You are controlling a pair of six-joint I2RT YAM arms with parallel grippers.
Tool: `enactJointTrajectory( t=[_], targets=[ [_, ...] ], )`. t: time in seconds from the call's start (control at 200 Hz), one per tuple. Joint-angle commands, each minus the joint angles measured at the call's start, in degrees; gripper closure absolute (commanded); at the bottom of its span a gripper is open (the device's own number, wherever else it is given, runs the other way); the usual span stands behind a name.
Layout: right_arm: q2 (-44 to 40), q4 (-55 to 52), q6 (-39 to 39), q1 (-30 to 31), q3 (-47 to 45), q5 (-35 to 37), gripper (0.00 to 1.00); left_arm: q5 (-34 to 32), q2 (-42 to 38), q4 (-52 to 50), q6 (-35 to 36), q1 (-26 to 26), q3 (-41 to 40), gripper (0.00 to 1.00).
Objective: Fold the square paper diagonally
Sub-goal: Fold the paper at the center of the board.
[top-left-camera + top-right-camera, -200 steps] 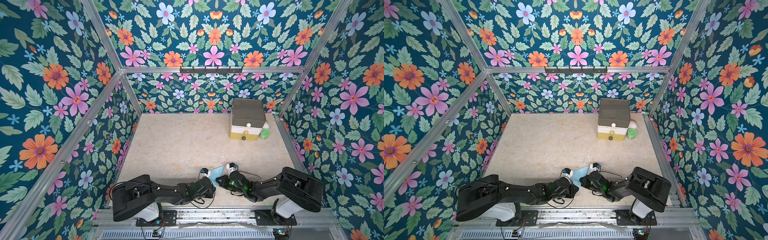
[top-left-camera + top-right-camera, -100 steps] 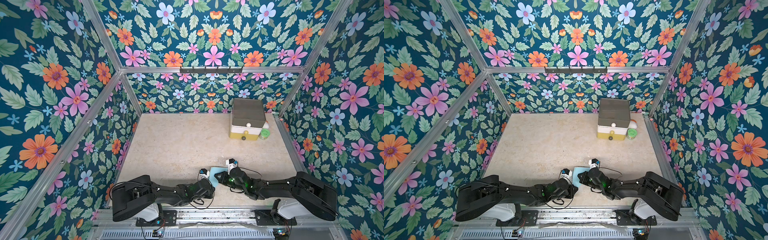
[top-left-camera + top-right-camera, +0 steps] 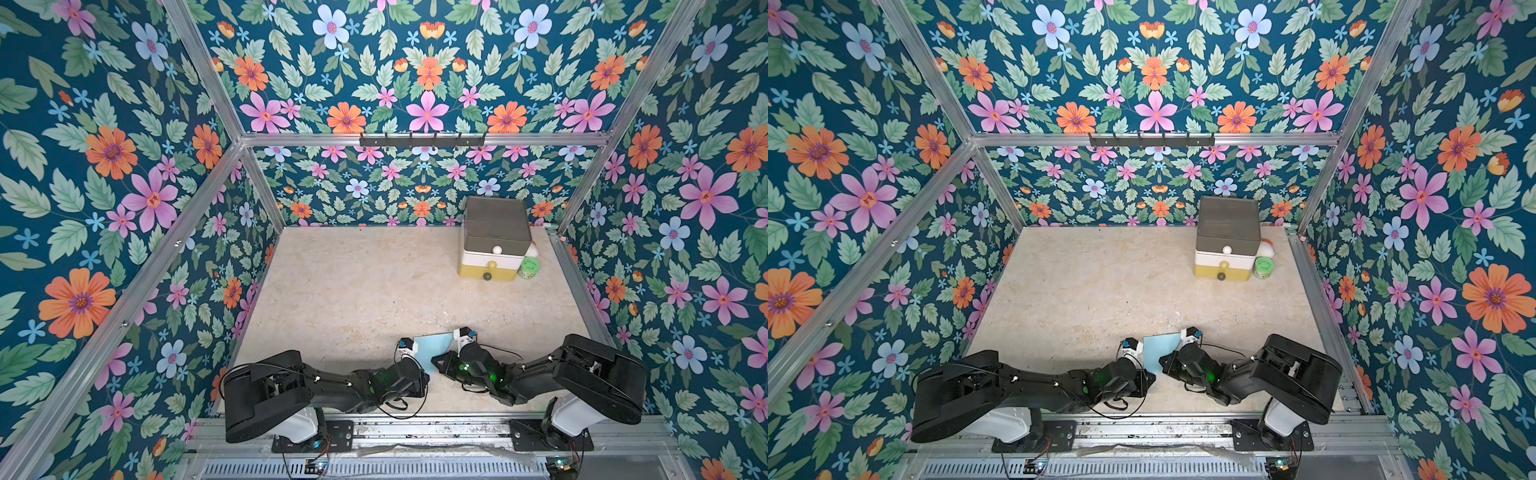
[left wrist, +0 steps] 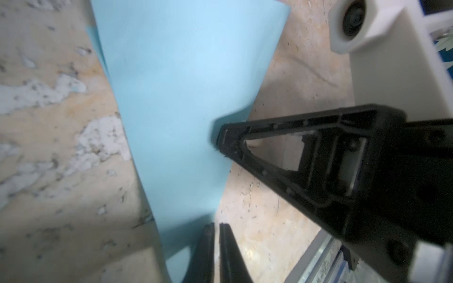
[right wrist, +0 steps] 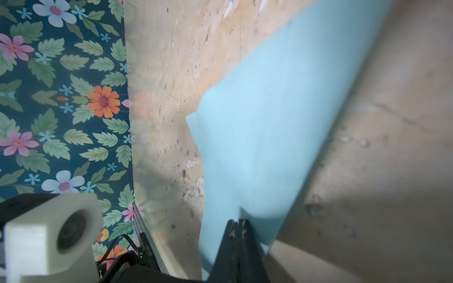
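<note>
The right arm (image 3: 598, 374) has drawn back out of the long stretch it was in half a second ago. The right claw (image 5: 236, 224), pressed together, pinches the square paper (image 3: 431, 348). The sheet curls off the surface (image 3: 353, 291) by the near edge, between the arms. The left claw (image 4: 217, 227), almost pressed together, sits at the sheet's edge; I cannot tell whether it grips.

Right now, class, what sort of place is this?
Likely a robot test cell: floral walls on an aluminium frame enclose a beige tabletop, left arm and right arm mounted in front.
</note>
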Motion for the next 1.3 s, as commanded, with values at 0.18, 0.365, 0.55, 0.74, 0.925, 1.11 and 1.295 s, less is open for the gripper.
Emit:
enactJointTrajectory(
  t=[0.18,0.365,0.55,0.74,0.925,1.11,1.295],
  targets=[
    [0.5,-2.6,-2.3,-6.6,-3.1,-1.0,1.00,1.8,1.6,-11.1,0.1,-0.1,-1.3,0.87],
    [1.9,-1.3,-5.6,-13.6,-3.4,-4.3,1.00,2.0,1.8,-10.8,-0.1,-0.3,-1.9,0.88],
    [3.8,-3.6,-8.9,-17.7,-0.2,-5.9,1.00,2.4,2.5,-10.8,0.0,-0.4,-1.7,0.90],
    [6.8,-2.6,-11.0,-22.8,-0.9,-7.5,1.00,2.2,1.8,-11.1,-0.3,-0.5,-2.1,0.90],
    [8.8,-1.6,-11.6,-23.2,-1.0,-7.7,1.00,1.7,0.9,-11.3,-0.4,-0.6,-2.4,0.90],
    [6.6,-2.5,-11.8,-23.2,-0.5,-7.6,1.00,-0.5,-2.1,-13.4,0.7,-0.6,-0.7,0.85],
    [-9.6,-18.4,-17.3,-22.9,4.5,-4.6,0.99,-1.6,-2.1,-15.3,2.6,-0.5,3.0,0.85]
  ],
)
